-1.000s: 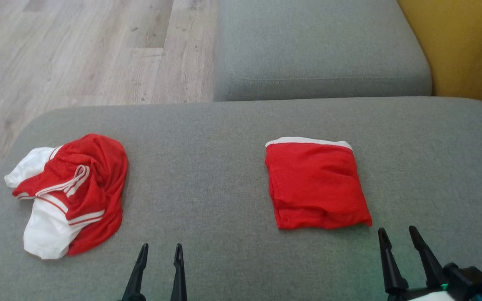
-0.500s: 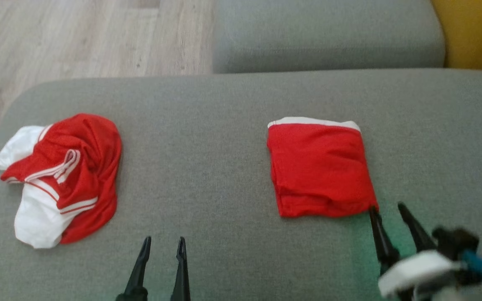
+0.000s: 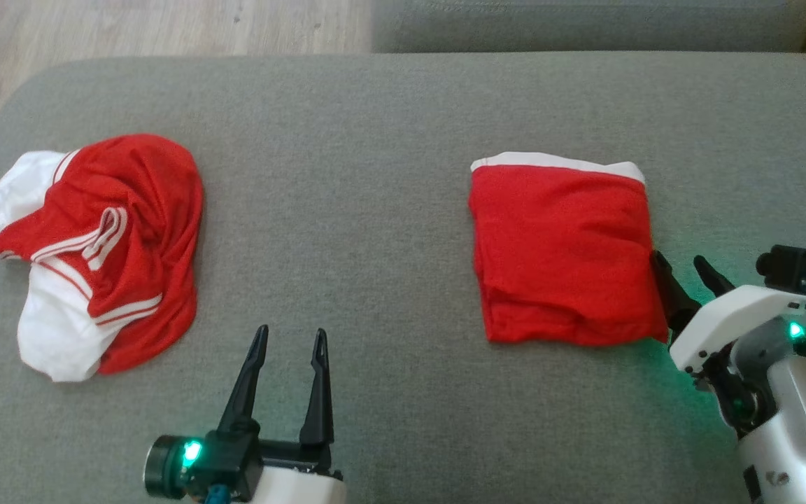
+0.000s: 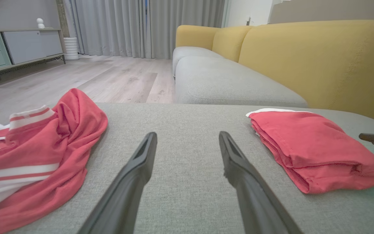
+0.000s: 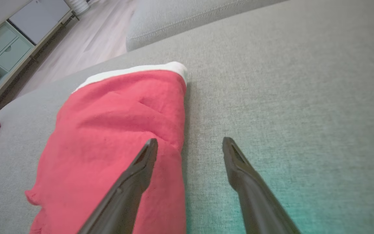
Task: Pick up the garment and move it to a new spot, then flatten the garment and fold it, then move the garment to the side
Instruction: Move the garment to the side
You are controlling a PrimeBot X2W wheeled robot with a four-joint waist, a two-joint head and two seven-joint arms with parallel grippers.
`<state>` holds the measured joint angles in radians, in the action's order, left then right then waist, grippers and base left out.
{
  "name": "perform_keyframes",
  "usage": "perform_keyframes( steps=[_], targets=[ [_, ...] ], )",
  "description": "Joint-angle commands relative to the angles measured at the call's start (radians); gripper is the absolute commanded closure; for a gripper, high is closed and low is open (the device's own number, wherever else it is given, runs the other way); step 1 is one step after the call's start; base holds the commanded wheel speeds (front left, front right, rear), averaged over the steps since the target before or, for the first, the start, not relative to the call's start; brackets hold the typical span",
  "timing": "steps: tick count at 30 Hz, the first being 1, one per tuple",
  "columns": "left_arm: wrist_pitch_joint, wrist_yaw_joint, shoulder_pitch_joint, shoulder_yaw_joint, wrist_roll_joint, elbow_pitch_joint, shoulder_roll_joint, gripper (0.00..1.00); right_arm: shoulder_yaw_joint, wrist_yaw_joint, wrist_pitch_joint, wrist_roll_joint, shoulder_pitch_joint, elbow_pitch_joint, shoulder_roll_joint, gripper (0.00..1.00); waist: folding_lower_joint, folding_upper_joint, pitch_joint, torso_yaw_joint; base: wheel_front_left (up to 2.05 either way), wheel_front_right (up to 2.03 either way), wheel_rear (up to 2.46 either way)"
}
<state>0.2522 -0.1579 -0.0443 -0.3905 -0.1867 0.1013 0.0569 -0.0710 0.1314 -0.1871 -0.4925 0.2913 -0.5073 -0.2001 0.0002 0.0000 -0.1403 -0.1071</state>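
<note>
Though flat overhead, folded garment (image 3: 560, 252) thick sidelong

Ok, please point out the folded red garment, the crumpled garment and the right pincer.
folded red garment (image 3: 560, 255), head view, middle of top layer.
crumpled garment (image 3: 144, 210), head view, red bunched middle.
right pincer (image 3: 678, 259), head view, midway between its fingertips.

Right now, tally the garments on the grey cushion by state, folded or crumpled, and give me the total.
Folded red garment: 1
Crumpled red-and-white garment: 1
Total: 2
</note>
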Motion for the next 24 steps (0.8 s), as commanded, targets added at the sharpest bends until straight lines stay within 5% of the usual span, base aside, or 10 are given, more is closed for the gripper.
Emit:
perform_keyframes(
  steps=[1,5,9,10,11,24],
  targets=[
    [0.01,-0.002,0.04,0.019,-0.007,-0.026,-0.006,0.0,-0.012,-0.001,-0.009,-0.012,0.043,0.005,-0.013,0.0,-0.0002,0.0,-0.014,-0.012,0.0,0.0,0.0],
    [0.01,-0.009,0.058,0.007,-0.015,-0.025,-0.006,0.0,-0.027,-0.001,-0.035,-0.044,0.076,-0.06,-0.011,0.0,-0.0002,0.0,-0.034,-0.023,0.0,0.0,0.0],
    [0.01,-0.018,0.069,0.004,-0.022,-0.025,-0.006,0.0,-0.069,-0.001,-0.066,-0.101,0.09,-0.08,-0.005,0.61,-0.0002,0.0,-0.049,-0.021,0.0,0.0,0.0],
    [0.01,-0.019,0.071,0.003,-0.024,-0.025,-0.006,0.0,-0.077,-0.001,-0.068,-0.111,0.094,-0.08,-0.009,0.93,-0.0002,0.0,-0.052,-0.02,0.0,0.0,0.0],
    [0.01,-0.021,0.073,0.002,-0.026,-0.025,-0.006,0.0,-0.084,-0.001,-0.066,-0.118,0.098,-0.079,-0.016,1.0,-0.0002,0.0,-0.055,-0.016,0.0,0.0,0.0],
    [0.01,-0.021,0.139,0.015,-0.035,-0.035,-0.007,0.0,0.012,-0.001,-0.041,-0.058,0.176,-0.052,-0.246,1.0,-0.0002,0.0,-0.148,0.064,0.0,0.0,0.0]
  ],
)
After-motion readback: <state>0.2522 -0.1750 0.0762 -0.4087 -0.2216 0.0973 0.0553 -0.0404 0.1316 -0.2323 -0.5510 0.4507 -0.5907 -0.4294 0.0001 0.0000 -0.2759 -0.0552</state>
